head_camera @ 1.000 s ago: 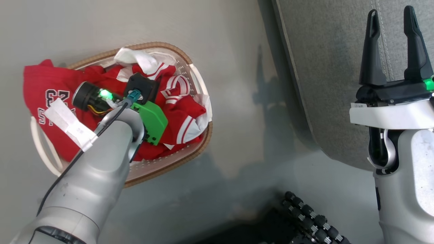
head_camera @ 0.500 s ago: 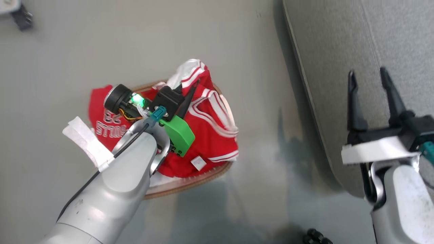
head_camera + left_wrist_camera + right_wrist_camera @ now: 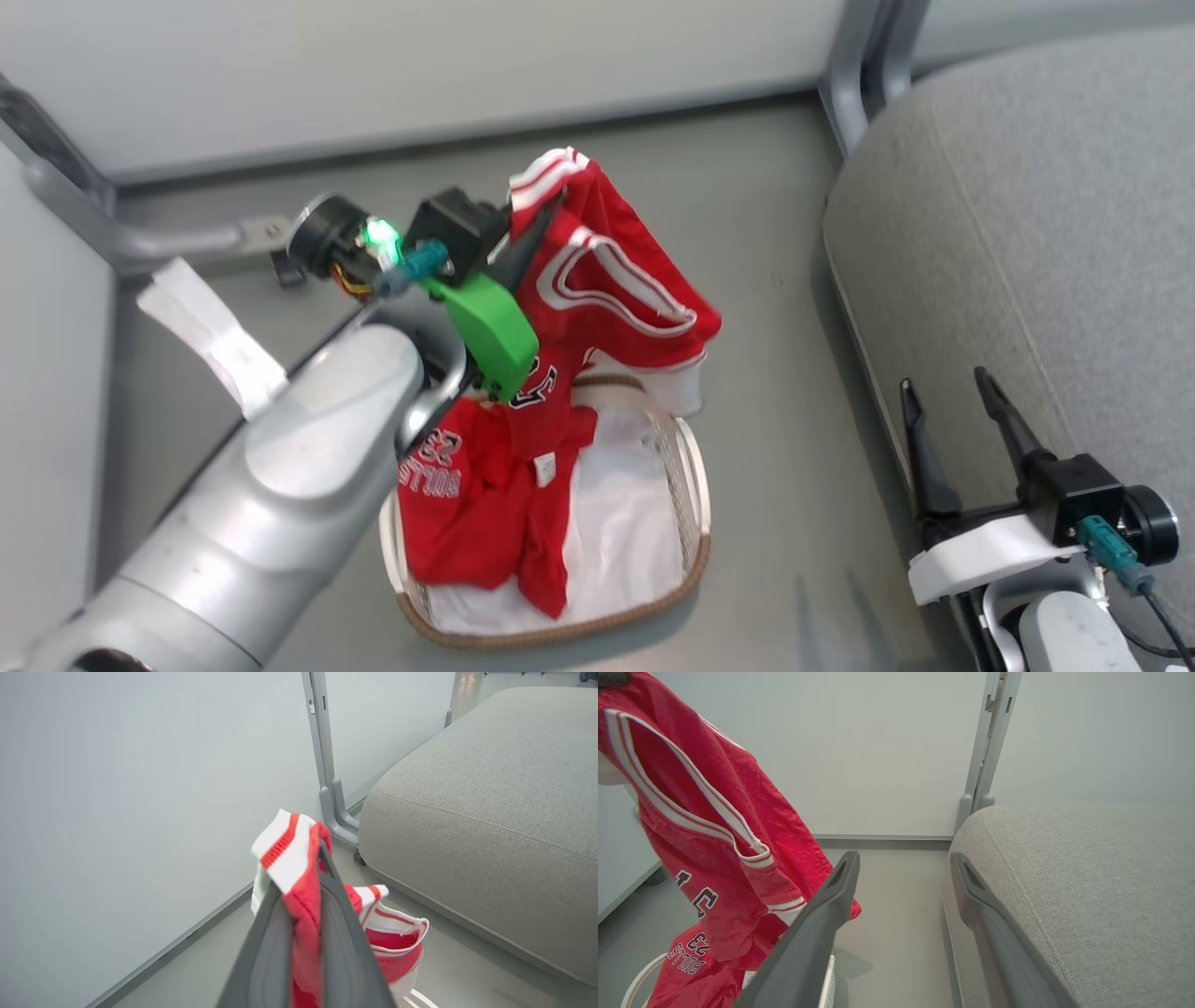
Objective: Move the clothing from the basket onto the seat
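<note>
**CLOTHING HELD ABOVE BASKET BY LEFT CLAW**

One red jersey [image 3: 616, 280] with white trim is suspended at the upper centre of the head view, above the basket [image 3: 560, 637]. Its striped edge is pinched by the left claw [image 3: 537, 238], which is closed tightly on the cloth. In the left wrist view the fabric is seen clamped between the two grey fingers. A second red jersey [image 3: 467, 504], printed "BULLS 23", is draped inside the basket at lower centre, over the left part of the white liner [image 3: 625, 532]. The basket is placed on the grey floor [image 3: 775, 392]. The seat [image 3: 1027, 233] is located at the right of the frame, apart from the basket. The right claw [image 3: 943, 392] is shown at the lower right, against the seat's edge, with its fingers spread wide and nothing gripped. A pale wall panel [image 3: 467, 65] and a grey post [image 3: 854, 56] are seen along the top of the frame.
</note>
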You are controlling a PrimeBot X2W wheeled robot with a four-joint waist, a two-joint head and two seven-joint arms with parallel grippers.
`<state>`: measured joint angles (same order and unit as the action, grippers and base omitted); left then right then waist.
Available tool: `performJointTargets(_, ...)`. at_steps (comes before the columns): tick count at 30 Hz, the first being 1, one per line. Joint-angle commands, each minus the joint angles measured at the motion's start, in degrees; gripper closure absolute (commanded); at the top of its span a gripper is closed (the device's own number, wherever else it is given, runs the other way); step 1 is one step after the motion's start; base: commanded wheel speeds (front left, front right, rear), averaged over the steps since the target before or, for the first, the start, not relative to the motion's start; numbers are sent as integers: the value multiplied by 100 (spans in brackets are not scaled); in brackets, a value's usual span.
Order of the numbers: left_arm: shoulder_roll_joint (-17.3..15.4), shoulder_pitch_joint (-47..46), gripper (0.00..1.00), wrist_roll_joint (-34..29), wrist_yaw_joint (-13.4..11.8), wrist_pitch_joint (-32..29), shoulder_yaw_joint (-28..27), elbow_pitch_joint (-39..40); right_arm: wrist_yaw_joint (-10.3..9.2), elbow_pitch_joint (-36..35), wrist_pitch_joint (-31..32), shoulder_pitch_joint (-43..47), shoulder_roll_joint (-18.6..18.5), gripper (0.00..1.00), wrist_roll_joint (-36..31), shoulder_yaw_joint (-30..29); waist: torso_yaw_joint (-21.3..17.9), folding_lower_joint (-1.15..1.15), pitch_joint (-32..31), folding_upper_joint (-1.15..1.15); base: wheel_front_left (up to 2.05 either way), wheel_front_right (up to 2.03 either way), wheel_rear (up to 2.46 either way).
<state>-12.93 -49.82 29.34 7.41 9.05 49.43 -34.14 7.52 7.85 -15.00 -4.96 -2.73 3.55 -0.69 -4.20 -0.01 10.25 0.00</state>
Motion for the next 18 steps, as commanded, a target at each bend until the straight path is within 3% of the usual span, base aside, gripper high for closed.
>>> performJointTargets(1,-61,-214,100,104,7,-66,5,110,-6,26,-28,135,-27,0,28,49,488,1,-1147,0,0,0,0)
performJointTargets(18,-297,-1437,100,603,-1,-475,13,224,-6,263,-28,-443,-25,0,-120,1128,466,1,-1345,0,0,0,0)
